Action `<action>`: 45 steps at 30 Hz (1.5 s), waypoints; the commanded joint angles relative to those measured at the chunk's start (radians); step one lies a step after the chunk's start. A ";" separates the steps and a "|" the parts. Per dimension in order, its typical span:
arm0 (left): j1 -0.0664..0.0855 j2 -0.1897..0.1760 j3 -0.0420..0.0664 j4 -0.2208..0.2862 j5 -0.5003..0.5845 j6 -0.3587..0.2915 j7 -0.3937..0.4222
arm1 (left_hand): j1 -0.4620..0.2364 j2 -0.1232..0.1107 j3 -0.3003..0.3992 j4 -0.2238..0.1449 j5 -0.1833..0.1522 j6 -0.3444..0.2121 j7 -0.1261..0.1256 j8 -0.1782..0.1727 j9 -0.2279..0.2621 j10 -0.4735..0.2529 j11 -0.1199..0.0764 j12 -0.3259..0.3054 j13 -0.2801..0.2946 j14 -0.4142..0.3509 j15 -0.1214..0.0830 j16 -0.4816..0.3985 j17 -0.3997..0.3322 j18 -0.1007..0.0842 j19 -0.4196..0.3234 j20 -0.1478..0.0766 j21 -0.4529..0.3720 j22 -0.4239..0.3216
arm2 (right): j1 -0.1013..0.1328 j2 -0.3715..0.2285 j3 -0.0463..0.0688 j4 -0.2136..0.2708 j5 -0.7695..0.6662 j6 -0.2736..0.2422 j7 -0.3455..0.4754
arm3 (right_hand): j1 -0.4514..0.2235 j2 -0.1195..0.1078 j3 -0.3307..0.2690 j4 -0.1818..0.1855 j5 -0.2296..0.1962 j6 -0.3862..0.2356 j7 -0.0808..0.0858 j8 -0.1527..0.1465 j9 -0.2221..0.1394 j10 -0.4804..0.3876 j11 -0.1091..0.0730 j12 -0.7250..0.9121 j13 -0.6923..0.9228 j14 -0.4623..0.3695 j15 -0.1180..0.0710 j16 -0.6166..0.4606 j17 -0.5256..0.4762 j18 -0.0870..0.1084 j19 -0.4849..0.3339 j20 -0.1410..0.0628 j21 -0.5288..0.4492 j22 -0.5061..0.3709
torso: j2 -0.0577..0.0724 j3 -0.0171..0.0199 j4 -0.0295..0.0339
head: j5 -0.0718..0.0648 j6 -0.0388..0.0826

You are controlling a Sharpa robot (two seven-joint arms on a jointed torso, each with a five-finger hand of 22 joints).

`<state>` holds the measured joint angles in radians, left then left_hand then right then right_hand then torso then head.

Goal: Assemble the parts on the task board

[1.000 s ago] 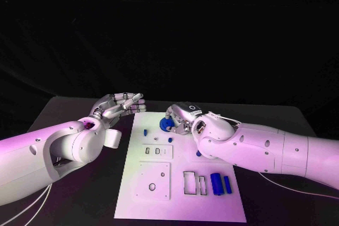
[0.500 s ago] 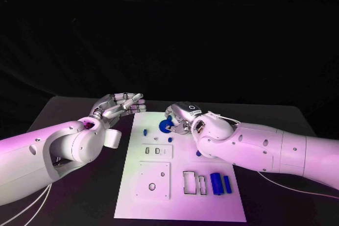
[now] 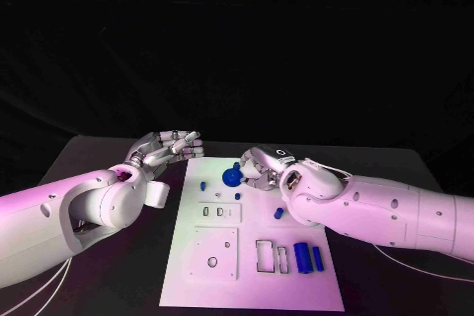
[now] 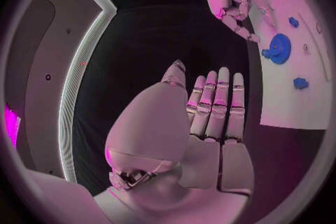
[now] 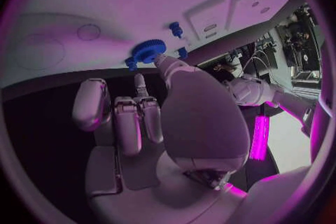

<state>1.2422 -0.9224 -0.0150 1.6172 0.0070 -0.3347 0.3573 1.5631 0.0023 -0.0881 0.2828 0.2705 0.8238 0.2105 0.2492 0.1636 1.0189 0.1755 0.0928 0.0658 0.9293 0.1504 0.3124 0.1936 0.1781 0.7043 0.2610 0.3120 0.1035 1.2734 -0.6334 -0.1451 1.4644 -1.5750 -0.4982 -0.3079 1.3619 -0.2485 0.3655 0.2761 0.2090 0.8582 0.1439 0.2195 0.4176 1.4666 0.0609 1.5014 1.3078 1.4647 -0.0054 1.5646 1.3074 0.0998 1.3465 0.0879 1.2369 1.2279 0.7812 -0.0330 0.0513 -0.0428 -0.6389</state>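
Here the right hand (image 3: 262, 171) sits just right of centre in the head view, over the far right part of the task board (image 3: 252, 288), its fingers curled in and holding nothing as far as the frames show (the right wrist view has them folded toward the palm with only a fingertip reaching out). Just to its left in the picture, touching or nearly touching that fingertip, is the blue gear (image 3: 233, 177), a round toothed part lying flat on the board, so it has no long axis to line up with; it lies toward the board's middle from the right hand. The left hand (image 3: 170, 147) hovers left of the board's far left corner, off the white plate and above the worktop (image 3: 89, 158), fingers straight, side by side and empty, and it is well apart from the gear, so the right hand is clearly the nearer one. Judged from this, the coming move turns on the right hand drawing back rightward from the gear. Further out, small blue pegs (image 3: 203, 185) stand near the gear, one blue piece (image 3: 279, 212) lies by the right forearm, and two blue blocks (image 3: 304, 257) rest at the lower right of the board.
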 commanded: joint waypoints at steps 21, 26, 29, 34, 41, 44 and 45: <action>0.000 0.000 0.000 -0.010 -0.002 0.028 0.011 | -0.003 0.007 -0.007 -0.001 -0.007 -0.007 0.011 -0.006 0.002 0.000 0.010 -0.005 0.001 -0.011 0.002 -0.009 0.002 0.005 0.001 0.006 -0.008 -0.003 | 0.044 -0.304 0.001 0.022 0.419 0.126 0.302 | 0.050 -0.009 0.031 -0.048 0.012 -0.002 0.008 -0.006 -0.019 -0.007 0.009 -0.034 0.119 0.100 0.008 -0.001 0.236 0.006 -0.032 0.008 -0.057 -0.036 | -0.017 0.0131 -0.0293 | -0.011 -0.001; 0.000 0.000 -0.001 -0.013 -0.002 0.029 0.010 | -0.003 0.007 -0.007 -0.001 -0.007 -0.007 0.011 -0.006 0.002 0.000 0.010 -0.005 0.001 -0.011 0.002 -0.009 0.002 0.005 0.001 0.006 -0.008 -0.003 | 0.038 -0.310 -0.001 -0.001 0.413 0.149 0.298 | 0.054 -0.008 0.039 -0.053 0.023 -0.005 0.009 -0.008 -0.022 -0.007 0.010 -0.033 0.120 0.100 0.009 -0.001 0.236 0.006 -0.032 0.009 -0.057 -0.034 | -0.016 0.0128 -0.0288 | -0.006 -0.008; 0.000 -0.001 -0.001 -0.014 -0.002 0.031 0.010 | -0.003 0.007 -0.007 -0.001 -0.007 -0.007 0.011 -0.006 0.002 0.000 0.010 -0.005 0.001 -0.011 0.002 -0.009 0.002 0.005 0.001 0.006 -0.008 -0.003 | 0.032 -0.310 -0.002 -0.017 0.412 0.158 0.297 | 0.054 -0.008 0.039 -0.053 0.023 -0.005 0.009 -0.008 -0.022 -0.007 0.010 -0.033 0.120 0.100 0.009 -0.001 0.236 0.006 -0.032 0.009 -0.057 -0.034 | -0.014 0.0102 -0.0272 | -0.010 -0.011; 0.000 -0.002 -0.001 -0.016 -0.002 0.033 0.010 | -0.003 0.007 -0.007 -0.001 -0.007 -0.007 0.011 -0.006 0.002 0.000 0.010 -0.005 0.001 -0.011 0.002 -0.009 0.002 0.005 0.001 0.006 -0.008 -0.003 | 0.026 -0.310 -0.003 -0.036 0.412 0.167 0.301 | 0.051 -0.012 0.039 -0.054 0.025 -0.007 0.010 -0.010 -0.024 -0.009 0.011 -0.036 0.117 0.099 0.009 -0.001 0.234 0.006 -0.035 0.009 -0.061 -0.037 | -0.013 0.0117 -0.0251 | -0.014 -0.013; 0.000 0.000 -0.001 -0.022 -0.002 0.035 0.010 | -0.002 0.007 -0.007 -0.001 -0.007 -0.007 0.011 -0.006 0.002 0.001 0.010 -0.005 0.001 -0.011 0.002 -0.010 0.003 0.005 0.001 0.006 -0.008 -0.004 | 0.019 -0.309 -0.003 -0.045 0.393 0.180 0.299 | 0.048 -0.014 0.038 -0.053 0.024 -0.008 0.011 -0.011 -0.025 -0.008 0.011 -0.034 0.118 0.100 0.010 -0.001 0.235 0.006 -0.035 0.010 -0.061 -0.037 | -0.012 0.0110 -0.0261 | -0.014 -0.016; -0.001 0.001 -0.001 -0.024 -0.002 0.035 0.010 | -0.002 0.008 -0.007 -0.001 -0.007 -0.007 0.011 -0.006 0.002 0.001 0.010 -0.006 0.001 -0.011 0.002 -0.010 0.003 0.005 0.001 0.006 -0.008 -0.004 | 0.015 -0.308 -0.003 -0.047 0.387 0.183 0.300 | 0.042 -0.018 0.035 -0.051 0.024 -0.012 0.011 -0.013 -0.027 -0.011 0.012 -0.036 0.115 0.100 0.011 -0.001 0.235 0.007 -0.035 0.010 -0.062 -0.037 | -0.012 0.0114 -0.0265 | -0.015 -0.017; -0.001 0.002 -0.001 -0.024 -0.002 0.035 0.010 | -0.002 0.008 -0.007 -0.001 -0.007 -0.007 0.011 -0.006 0.002 0.001 0.010 -0.006 0.001 -0.011 0.002 -0.010 0.003 0.005 0.001 0.006 -0.008 -0.004 | 0.013 -0.307 -0.003 -0.048 0.386 0.183 0.300 | 0.039 -0.019 0.034 -0.051 0.023 -0.014 0.012 -0.014 -0.028 -0.011 0.013 -0.037 0.115 0.099 0.011 -0.001 0.234 0.007 -0.035 0.011 -0.063 -0.037 | -0.013 0.0119 -0.0266 | -0.015 -0.018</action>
<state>1.2409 -0.9232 -0.0169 1.5923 0.0070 -0.3197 0.3581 1.5631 0.0023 -0.0880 0.2828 0.2705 0.8238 0.2105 0.2492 0.1643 1.0224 0.1789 0.0928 0.0656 0.9257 0.1540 0.3077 0.1951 0.1781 0.7043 0.2609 0.3080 0.1007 1.2881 -0.9419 -0.1477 1.4173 -1.1683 -0.3440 -0.0194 1.4039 -0.2626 0.4018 0.2260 0.2287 0.8518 0.1558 0.2104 0.3900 1.4588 0.0685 1.4705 1.3074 1.4683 -0.0019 1.5646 1.3074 0.1000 1.3159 0.0965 1.1787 1.1920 0.7685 -0.0220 0.0254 -0.0569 -0.6560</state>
